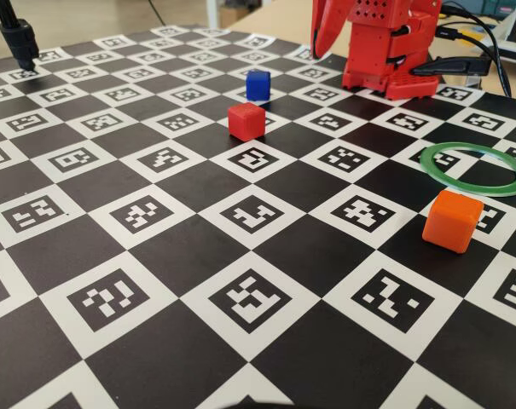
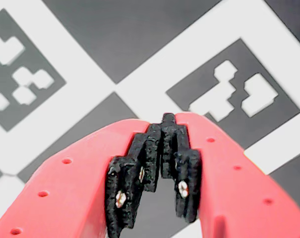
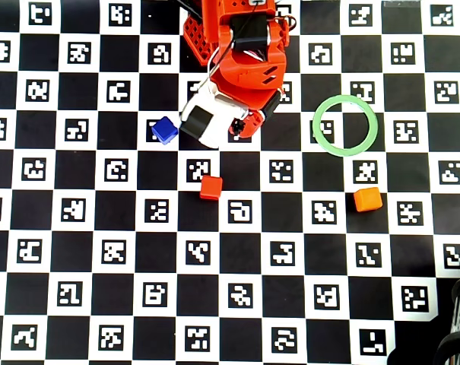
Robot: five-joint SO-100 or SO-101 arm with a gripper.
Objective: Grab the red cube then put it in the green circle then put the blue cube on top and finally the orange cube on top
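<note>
The red cube [image 1: 246,121] [image 3: 210,187] sits on the checkered mat in front of the arm. Just behind it in the fixed view is the blue cube [image 1: 258,86] [image 3: 164,130]. Over at the right lies the green circle [image 1: 479,190] [image 3: 317,128], flat and with nothing inside it. The orange cube [image 1: 452,221] [image 3: 366,199] rests just in front of the ring. My gripper [image 2: 168,119] [image 3: 243,131] [image 1: 319,47] hangs folded close to the arm's base, above the mat, clear of every cube. Its jaws are shut with nothing between them. The wrist view shows only mat.
The red arm base [image 1: 385,51] [image 3: 241,46] stands at the back edge of the marker-printed mat [image 1: 155,256]. A black stand [image 1: 19,38] rises at the far left corner. Cables [image 1: 475,51] trail off to the right of the base.
</note>
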